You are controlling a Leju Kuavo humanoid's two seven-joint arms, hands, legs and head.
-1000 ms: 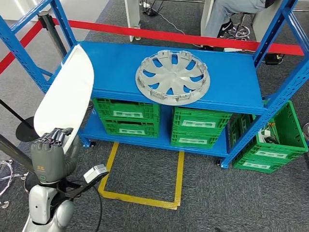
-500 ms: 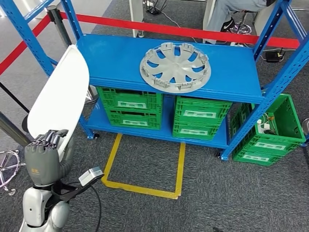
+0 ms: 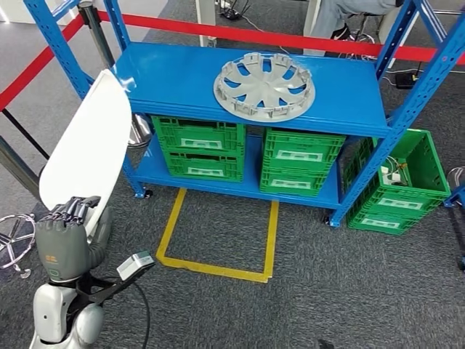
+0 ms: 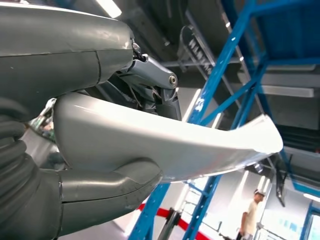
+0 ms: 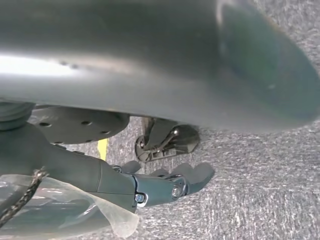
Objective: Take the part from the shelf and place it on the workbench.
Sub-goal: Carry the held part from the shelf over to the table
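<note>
The left hand (image 3: pixel 65 231) held a white curved panel (image 3: pixel 85 149), the part in question, by its lower end; dark fingers (image 3: pixel 71 207) were curled over that near edge and, in the left wrist view, a thick grey thumb (image 4: pixel 109 187) lay under the panel's pale shell (image 4: pixel 166 145) while darker fingers pressed from above, so the grip looked like a clamp on one end rather than a cradle; that would explain why the panel stood up and away from the hand, leaning toward the blue shelf (image 3: pixel 181 80), its far tip near the shelf's left front corner without clearly touching it; held so, its long body stayed clear of the robot's own trunk. The panel was thus off the shelf and in hand, and no workbench was to be seen, so the carry, by my judgement, was the step in hand. A grey wheel cover (image 3: pixel 264 86) lay flat on the shelf's top board, well apart from the panel; green crates (image 3: pixel 200 149) sat on the board beneath it, and two more green crates (image 3: pixel 403 193) stood stacked on the floor just beside the shelf's right post. The right hand (image 5: pixel 166 185) hung above the carpet, fingers loosely stretched and apart, holding nothing.
</note>
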